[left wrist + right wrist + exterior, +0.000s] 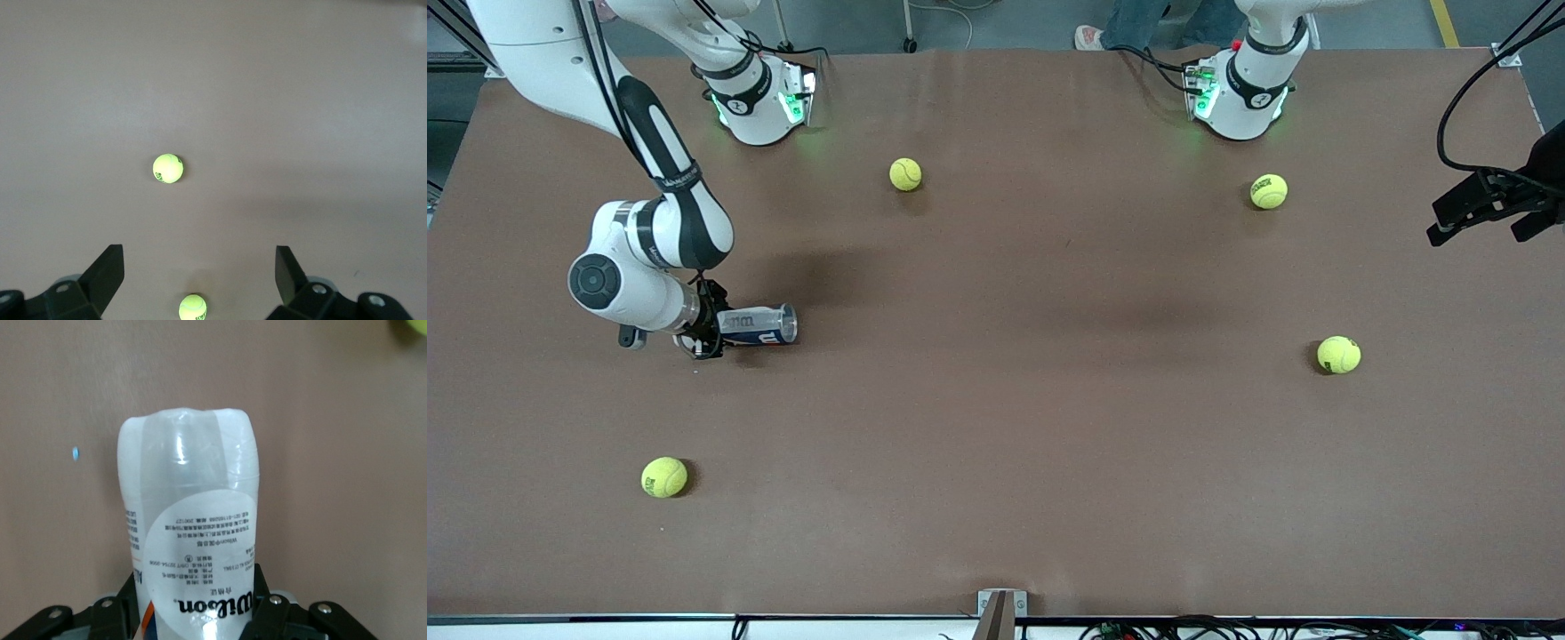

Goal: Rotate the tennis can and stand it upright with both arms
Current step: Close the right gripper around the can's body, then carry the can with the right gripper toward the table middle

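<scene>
The tennis can (760,324) is a clear cylinder with a white-and-navy label. It lies on its side low over the brown table (996,400), toward the right arm's end. My right gripper (710,331) is shut on one end of it, and the other end points toward the table's middle. In the right wrist view the can (190,540) sticks out from between the fingers of the right gripper (193,603). My left gripper (1474,233) is open and empty, high over the left arm's end of the table. It shows wide open in the left wrist view (200,273).
Several yellow-green tennis balls lie loose on the table: one near the right arm's base (905,174), one near the left arm's base (1268,191), one toward the left arm's end (1338,354), and one nearest the front camera (664,476). The left wrist view shows two balls (167,168) (193,307).
</scene>
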Motion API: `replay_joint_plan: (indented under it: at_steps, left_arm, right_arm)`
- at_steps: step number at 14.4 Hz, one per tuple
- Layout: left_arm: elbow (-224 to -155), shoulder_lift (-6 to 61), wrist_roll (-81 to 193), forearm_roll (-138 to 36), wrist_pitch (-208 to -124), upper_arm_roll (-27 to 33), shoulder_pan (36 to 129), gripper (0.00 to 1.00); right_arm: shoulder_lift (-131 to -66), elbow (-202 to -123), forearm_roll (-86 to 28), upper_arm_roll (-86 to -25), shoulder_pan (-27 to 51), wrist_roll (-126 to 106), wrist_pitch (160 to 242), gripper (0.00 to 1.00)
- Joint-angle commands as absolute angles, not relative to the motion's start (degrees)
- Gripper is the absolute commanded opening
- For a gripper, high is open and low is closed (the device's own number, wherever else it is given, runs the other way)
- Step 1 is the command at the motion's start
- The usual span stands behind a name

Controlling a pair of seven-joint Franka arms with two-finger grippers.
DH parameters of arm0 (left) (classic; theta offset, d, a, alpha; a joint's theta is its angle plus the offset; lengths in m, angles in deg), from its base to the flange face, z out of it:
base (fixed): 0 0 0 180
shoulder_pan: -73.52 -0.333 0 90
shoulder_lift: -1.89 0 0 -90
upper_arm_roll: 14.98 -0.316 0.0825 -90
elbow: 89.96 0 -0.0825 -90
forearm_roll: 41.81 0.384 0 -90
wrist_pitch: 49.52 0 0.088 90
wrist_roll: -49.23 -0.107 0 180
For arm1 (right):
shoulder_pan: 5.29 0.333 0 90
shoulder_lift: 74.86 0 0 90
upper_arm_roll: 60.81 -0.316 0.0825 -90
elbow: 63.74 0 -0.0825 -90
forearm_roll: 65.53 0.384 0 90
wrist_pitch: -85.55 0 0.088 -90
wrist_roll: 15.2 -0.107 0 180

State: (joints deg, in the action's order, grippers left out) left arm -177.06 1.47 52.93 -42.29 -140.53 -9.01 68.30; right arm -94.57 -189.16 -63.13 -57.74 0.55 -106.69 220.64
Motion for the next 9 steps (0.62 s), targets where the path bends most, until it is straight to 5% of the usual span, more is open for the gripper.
replay_joint_plan:
  at_steps: [1,9]
  left_arm:
    - [-176.4,1.5,52.5,-42.0,-139.7,-8.7,68.0,1.0]
    - [-176.4,1.5,52.6,-42.0,-139.7,-8.7,68.0,1.0]
  right_arm:
    - [-91.3,-187.4,-61.6,-57.6,4.2,-111.6,215.7,0.64]
    - [-90.8,-178.5,-55.1,-57.7,20.7,-125.9,210.6,0.67]
